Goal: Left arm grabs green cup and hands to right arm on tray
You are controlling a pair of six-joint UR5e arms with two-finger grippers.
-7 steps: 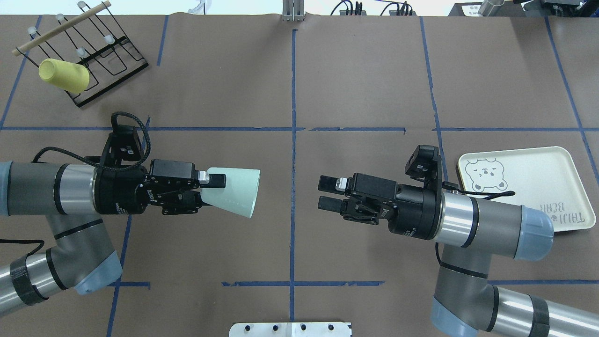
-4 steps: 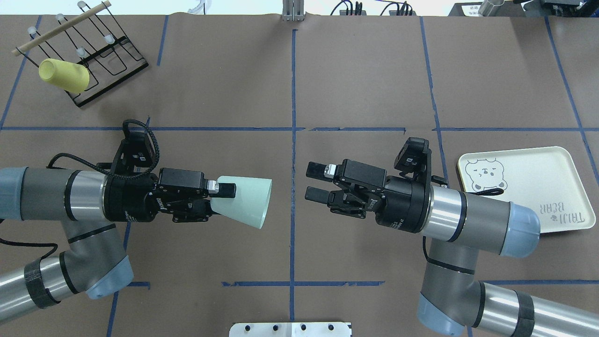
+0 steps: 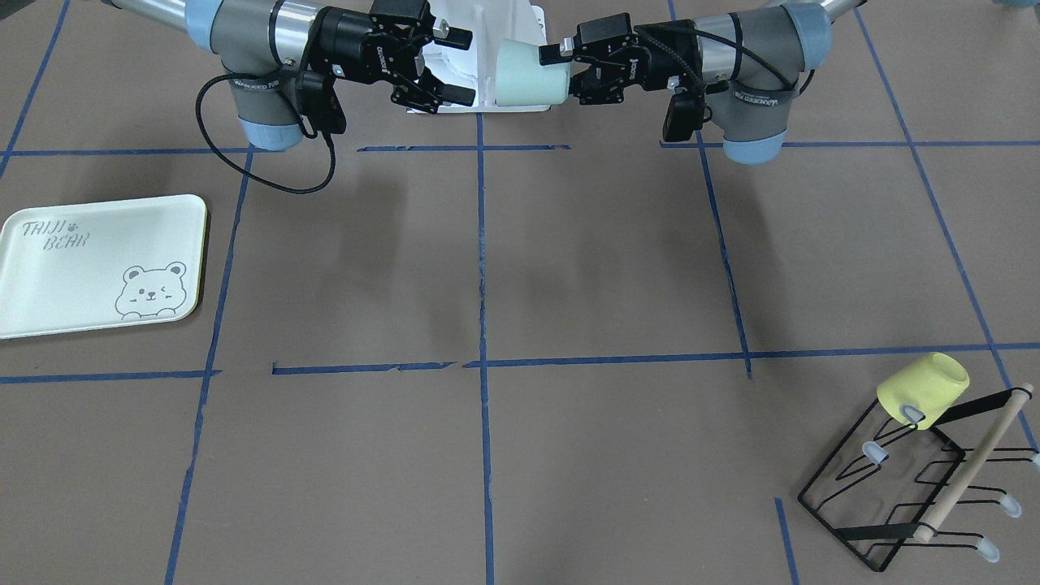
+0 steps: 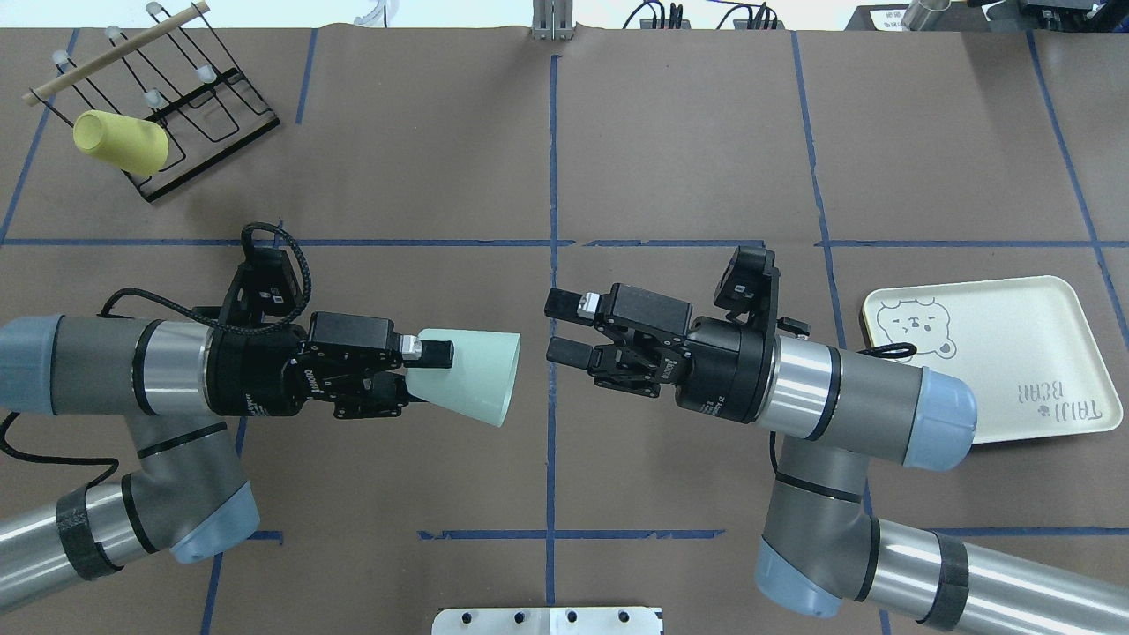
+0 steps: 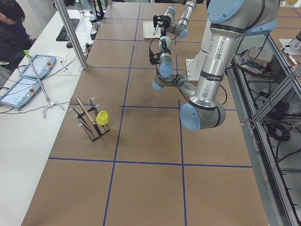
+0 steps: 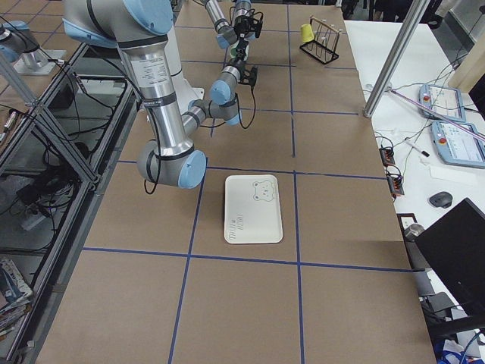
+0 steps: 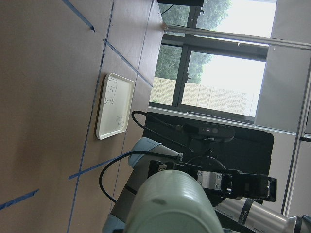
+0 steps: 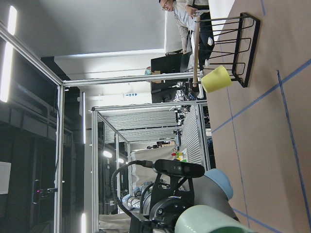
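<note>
My left gripper (image 4: pixel 425 370) is shut on the narrow base end of the green cup (image 4: pixel 472 377) and holds it sideways above the table, mouth facing my right gripper. My right gripper (image 4: pixel 562 329) is open and empty, its fingertips a short gap from the cup's rim, near the centre tape line. In the front-facing view the cup (image 3: pixel 528 73) sits between the left gripper (image 3: pixel 562 69) and the right gripper (image 3: pixel 459 67). The cup also fills the bottom of the left wrist view (image 7: pixel 175 204). The tray (image 4: pixel 1005 335) lies flat at the right, behind my right arm, with nothing on it.
A pale yellow cup (image 4: pixel 119 141) hangs on a black wire rack (image 4: pixel 203 97) at the far left corner. Blue tape lines cross the brown table cover. A metal plate (image 4: pixel 547 620) sits at the near edge.
Both arms have moved toward the centre line. The gap between the cup's mouth and my open right gripper has narrowed. The left gripper still holds the cup.
</note>
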